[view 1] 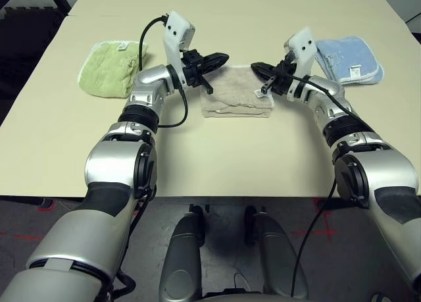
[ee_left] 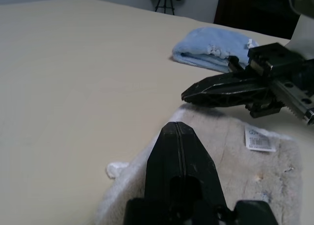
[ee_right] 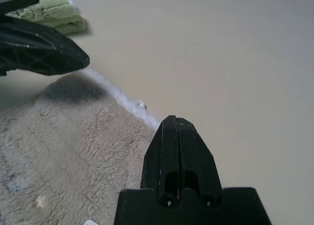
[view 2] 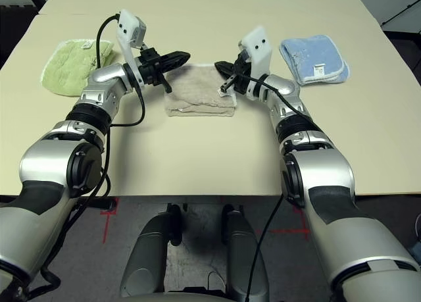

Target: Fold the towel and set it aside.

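Lying folded into a compact rectangle, the towel (view 1: 235, 93) sits on the table (view 1: 217, 157) straight ahead of the robot, between the light green cloth (view 1: 110, 67) on the left and the light blue cloth (view 1: 348, 58) on the right. Folding looks finished; setting the bundle aside remains. To do that well, both grippers should probably open, drop to opposite ends of the stack and pinch through every layer (so nothing unfolds), then carry it level toward bare table. The left gripper (view 1: 217, 58) hovers just above the towel's far left corner, its fingers pressed together with no gap, holding nothing. The right gripper (view 1: 258, 68) hovers above the far right corner, tips pointing at the other gripper, fingers likewise together and empty. Neither appears to touch the cloth.
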You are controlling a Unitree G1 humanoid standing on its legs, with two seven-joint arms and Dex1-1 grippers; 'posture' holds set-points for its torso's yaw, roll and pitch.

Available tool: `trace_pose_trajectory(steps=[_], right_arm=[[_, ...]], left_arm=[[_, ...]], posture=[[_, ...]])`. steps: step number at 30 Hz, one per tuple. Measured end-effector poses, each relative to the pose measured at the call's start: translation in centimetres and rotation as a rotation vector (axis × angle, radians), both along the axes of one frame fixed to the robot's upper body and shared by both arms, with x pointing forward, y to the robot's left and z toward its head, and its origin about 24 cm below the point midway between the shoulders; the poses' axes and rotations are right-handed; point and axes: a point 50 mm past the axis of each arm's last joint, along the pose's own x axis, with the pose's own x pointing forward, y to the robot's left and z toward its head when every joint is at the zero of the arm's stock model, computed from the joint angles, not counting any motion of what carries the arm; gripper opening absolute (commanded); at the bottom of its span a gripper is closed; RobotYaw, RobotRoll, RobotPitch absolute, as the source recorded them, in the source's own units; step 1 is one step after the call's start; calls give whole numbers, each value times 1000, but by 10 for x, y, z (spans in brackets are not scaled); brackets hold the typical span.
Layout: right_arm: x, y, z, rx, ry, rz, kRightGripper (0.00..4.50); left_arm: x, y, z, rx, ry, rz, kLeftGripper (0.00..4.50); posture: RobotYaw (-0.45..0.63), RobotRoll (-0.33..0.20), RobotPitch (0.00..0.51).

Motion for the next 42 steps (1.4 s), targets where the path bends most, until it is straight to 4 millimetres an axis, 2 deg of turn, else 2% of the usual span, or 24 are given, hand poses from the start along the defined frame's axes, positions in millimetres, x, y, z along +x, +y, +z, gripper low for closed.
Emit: trace_pose_trajectory(steps=[11,20,28,31,34,38,42], right_arm=[[4,13,-20,-62,94,-101,0],[5,16,-31,-113,114,-161,0],[4,10,-29,-92,113,-148,0],[3,1,-23,-15,119,-93,0],[0,-15,-14,52,107,-37,0],[-7,-37,10,168,41,99,0],[-19,-63,35,139,-53,218,0]], left_arm=[[6,1,-30,50,63,214,21],[5,2,-42,85,97,234,21],[4,6,-40,91,93,219,21],[4,9,-35,67,85,191,21],[3,15,-18,40,44,141,21],[0,24,12,13,-48,50,21],[-9,34,38,-5,-134,-68,21]], posture=[[31,0,267],[37,0,267],[26,0,267],[32,0,271],[32,0,271],[40,0,274],[34,0,273]])
